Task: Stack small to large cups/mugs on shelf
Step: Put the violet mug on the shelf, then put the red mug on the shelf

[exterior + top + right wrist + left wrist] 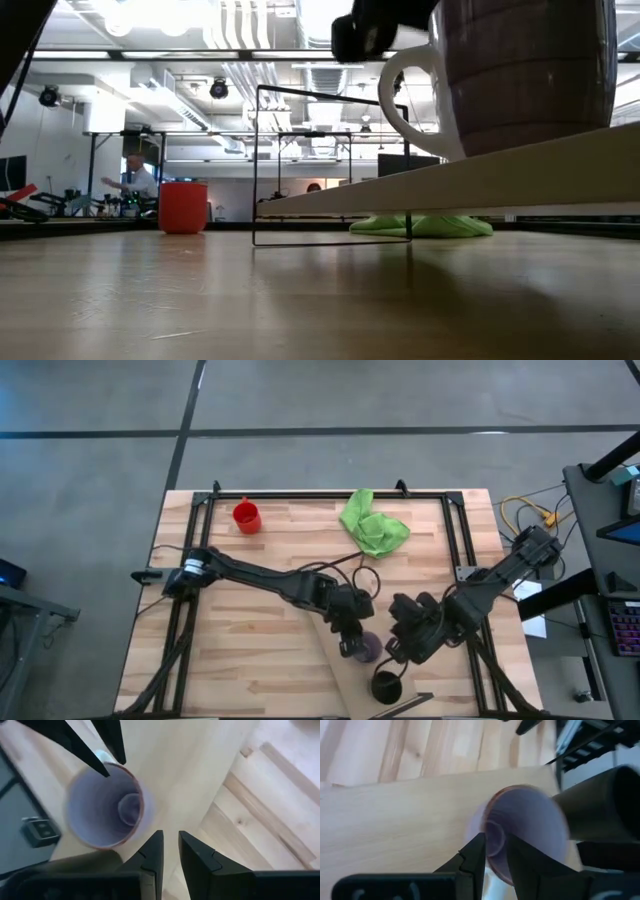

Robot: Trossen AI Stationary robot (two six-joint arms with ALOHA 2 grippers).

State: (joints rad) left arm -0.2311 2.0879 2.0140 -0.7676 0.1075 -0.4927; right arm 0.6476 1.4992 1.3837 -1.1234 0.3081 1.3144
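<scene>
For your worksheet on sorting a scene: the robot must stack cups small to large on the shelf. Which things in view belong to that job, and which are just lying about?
Belong to the job:
red cup
purple cup, below the left gripper fingers
dark mug
shelf
right gripper, beside the purple cup

Just lying about:
green cloth
yellow cable off the table

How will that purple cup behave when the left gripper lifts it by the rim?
The purple cup looks solid and opaque, so probably fairly heavy. The left gripper would pinch only one side of its rim, so it may tilt or swing. Its smooth wall could slip; being open and tallish, it likely tips easily on the shelf.
</scene>
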